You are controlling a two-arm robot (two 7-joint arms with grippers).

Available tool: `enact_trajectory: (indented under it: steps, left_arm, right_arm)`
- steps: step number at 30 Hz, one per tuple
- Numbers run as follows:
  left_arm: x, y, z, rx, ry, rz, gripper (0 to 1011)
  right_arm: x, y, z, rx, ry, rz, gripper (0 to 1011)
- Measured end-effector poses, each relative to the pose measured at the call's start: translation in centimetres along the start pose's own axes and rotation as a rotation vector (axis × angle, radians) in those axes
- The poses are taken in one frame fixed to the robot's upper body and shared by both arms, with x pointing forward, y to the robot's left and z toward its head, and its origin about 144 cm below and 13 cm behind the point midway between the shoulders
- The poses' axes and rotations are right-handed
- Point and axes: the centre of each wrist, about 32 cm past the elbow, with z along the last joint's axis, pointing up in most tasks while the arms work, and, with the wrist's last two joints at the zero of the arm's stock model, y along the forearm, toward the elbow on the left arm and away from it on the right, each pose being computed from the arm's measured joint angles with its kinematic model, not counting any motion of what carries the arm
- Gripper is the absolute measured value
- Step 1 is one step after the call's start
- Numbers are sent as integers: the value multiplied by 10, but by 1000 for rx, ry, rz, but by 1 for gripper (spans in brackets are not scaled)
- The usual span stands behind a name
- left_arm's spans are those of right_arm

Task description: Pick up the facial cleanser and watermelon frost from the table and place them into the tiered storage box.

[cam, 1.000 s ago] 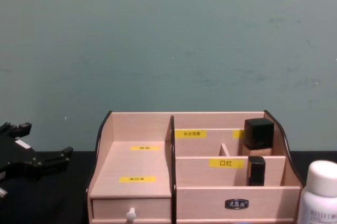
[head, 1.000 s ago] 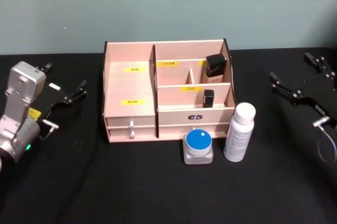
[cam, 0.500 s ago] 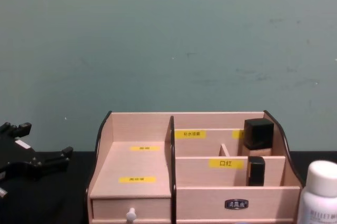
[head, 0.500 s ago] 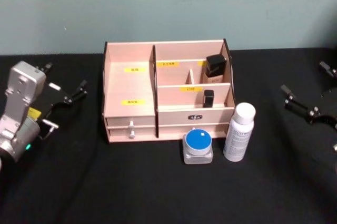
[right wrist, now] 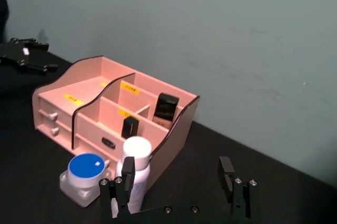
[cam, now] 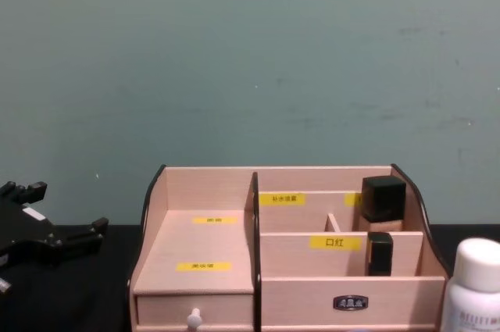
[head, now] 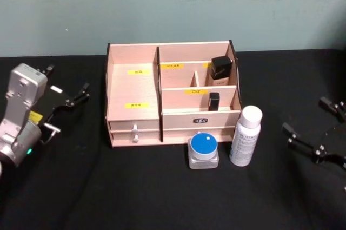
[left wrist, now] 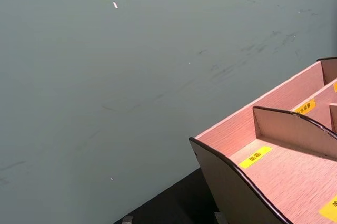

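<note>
Head: tiered storage box (head: 120, 92) sits center-back on the black table (head: 162, 197). The watermelon frost (head: 203, 150) is just in front of its right half, with the facial cleanser (head: 246, 135) upright just right of the jar. Left gripper (head: 67, 78) is spread wide, well left of the box. Right gripper (head: 304, 115) is spread wide, well right of the cleanser.
Left wrist: the box's left side wall, near.
Right wrist: fingers gaping, empty; cleanser and jar beyond them.
Chest: cleanser at the lower right corner.

from the head we are looking down and forward over the whole counter (head: 162, 197) and the tiered storage box (head: 133, 89). from the chest we are looking low and level at its front, much nearer. the left wrist is peering close along its left wall; the right wrist is viewing it from farther off, over the right tool (right wrist: 177, 167).
</note>
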Motion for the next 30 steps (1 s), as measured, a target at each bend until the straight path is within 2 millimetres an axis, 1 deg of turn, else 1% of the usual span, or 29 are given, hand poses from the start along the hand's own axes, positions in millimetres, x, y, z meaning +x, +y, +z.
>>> enact_trajectory:
  steps: [7, 30]
  left_arm:
    - [0, 0, 0, 0, 0, 0, 1001]
    - [0, 0, 0, 0, 0, 0, 1001]
  right_arm:
    - [-1, 1, -7, -44, 14, 15, 1002]
    - [-1, 22, -31, -121, 76, 71, 1003]
